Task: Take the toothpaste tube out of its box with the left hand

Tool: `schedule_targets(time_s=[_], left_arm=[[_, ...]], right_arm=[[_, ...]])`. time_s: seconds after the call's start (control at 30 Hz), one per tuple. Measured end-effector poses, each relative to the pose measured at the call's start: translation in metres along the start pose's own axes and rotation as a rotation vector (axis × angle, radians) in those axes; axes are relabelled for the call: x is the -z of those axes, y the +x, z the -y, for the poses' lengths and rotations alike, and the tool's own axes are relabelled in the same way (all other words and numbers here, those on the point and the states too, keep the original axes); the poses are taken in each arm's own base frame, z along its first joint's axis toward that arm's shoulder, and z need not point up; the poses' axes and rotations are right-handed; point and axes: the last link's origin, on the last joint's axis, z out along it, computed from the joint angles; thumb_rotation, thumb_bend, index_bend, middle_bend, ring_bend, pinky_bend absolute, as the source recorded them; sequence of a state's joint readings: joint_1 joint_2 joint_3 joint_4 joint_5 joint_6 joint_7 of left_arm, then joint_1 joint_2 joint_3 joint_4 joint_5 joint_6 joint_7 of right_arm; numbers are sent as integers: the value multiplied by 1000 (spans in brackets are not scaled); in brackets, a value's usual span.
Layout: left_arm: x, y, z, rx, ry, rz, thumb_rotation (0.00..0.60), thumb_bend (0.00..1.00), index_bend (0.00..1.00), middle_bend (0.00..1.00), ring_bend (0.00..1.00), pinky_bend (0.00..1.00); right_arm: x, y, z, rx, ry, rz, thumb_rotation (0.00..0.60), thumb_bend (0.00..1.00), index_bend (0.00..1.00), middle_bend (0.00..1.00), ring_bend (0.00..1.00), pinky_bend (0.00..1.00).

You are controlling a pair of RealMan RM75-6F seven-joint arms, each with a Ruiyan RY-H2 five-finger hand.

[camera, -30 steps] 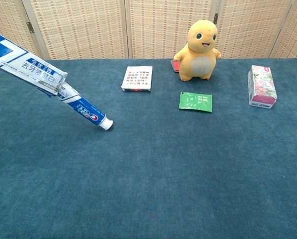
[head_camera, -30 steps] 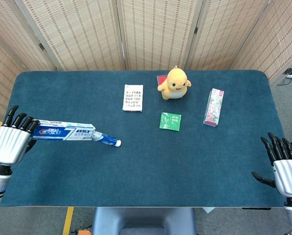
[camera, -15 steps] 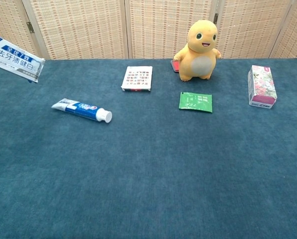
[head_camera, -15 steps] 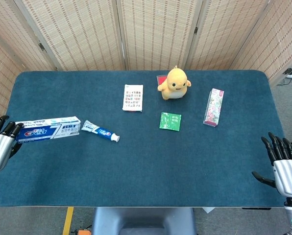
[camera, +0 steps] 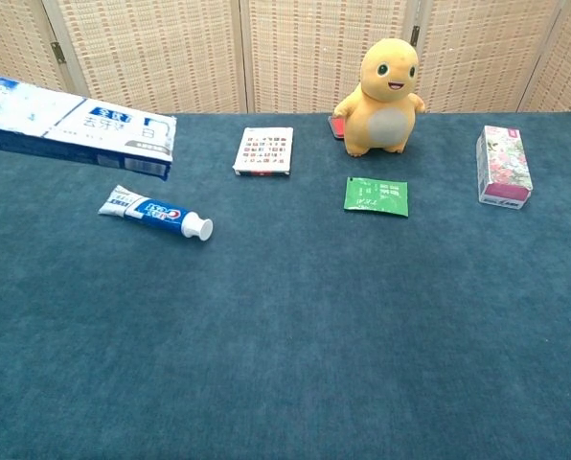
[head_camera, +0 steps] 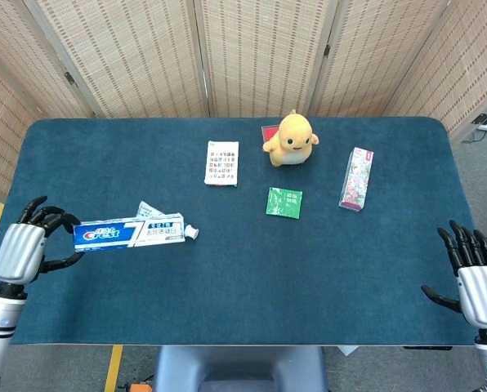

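The blue and white toothpaste tube [camera: 156,211] lies flat on the blue table [camera: 314,335] at the left, out of its box, with its white cap pointing right. My left hand [head_camera: 23,249] grips the left end of the toothpaste box [head_camera: 129,233] and holds it level in the air above the tube. In the head view the box hides most of the tube [head_camera: 149,210]. The chest view shows the box [camera: 75,129] up and to the left of the tube, its open end to the right. My right hand [head_camera: 476,282] hovers open above the table's right front edge, holding nothing.
A yellow plush toy [head_camera: 291,139] stands at the back centre with a red item [head_camera: 269,130] behind it. A white patterned card [head_camera: 221,162], a green packet [head_camera: 284,202] and a floral box [head_camera: 356,178] lie across the middle. Folding screens stand behind the table.
The tube slid out of the box and dropped flat on the table. My left hand drew the box away to the left, then brought it back right over the tube.
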State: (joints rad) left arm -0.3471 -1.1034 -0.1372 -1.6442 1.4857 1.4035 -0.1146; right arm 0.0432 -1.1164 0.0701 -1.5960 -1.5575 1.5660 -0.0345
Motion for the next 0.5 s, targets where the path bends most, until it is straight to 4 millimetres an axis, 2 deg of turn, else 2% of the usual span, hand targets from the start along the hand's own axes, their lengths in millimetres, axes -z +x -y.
schedule_targets(time_s=[0.27, 0.37, 0.43, 0.5], left_arm=[[-11, -53, 1, 162, 16, 74, 600, 194, 565, 555, 293, 132], [-17, -73, -2, 218, 9, 98, 600, 191, 533, 539, 264, 118], [-21, -85, -5, 243, 4, 114, 600, 188, 464, 480, 209, 92], [-24, -94, -6, 252, 3, 134, 600, 178, 347, 349, 114, 40]], right_arm=[[0, -1, 1, 2, 5, 6, 600, 113, 0, 0, 0, 0], [0, -1, 1, 2, 5, 6, 600, 112, 0, 0, 0, 0], [0, -1, 1, 1, 4, 3, 600, 112, 0, 0, 0, 0], [0, 0, 0, -1, 3, 2, 600, 113, 0, 0, 0, 0]])
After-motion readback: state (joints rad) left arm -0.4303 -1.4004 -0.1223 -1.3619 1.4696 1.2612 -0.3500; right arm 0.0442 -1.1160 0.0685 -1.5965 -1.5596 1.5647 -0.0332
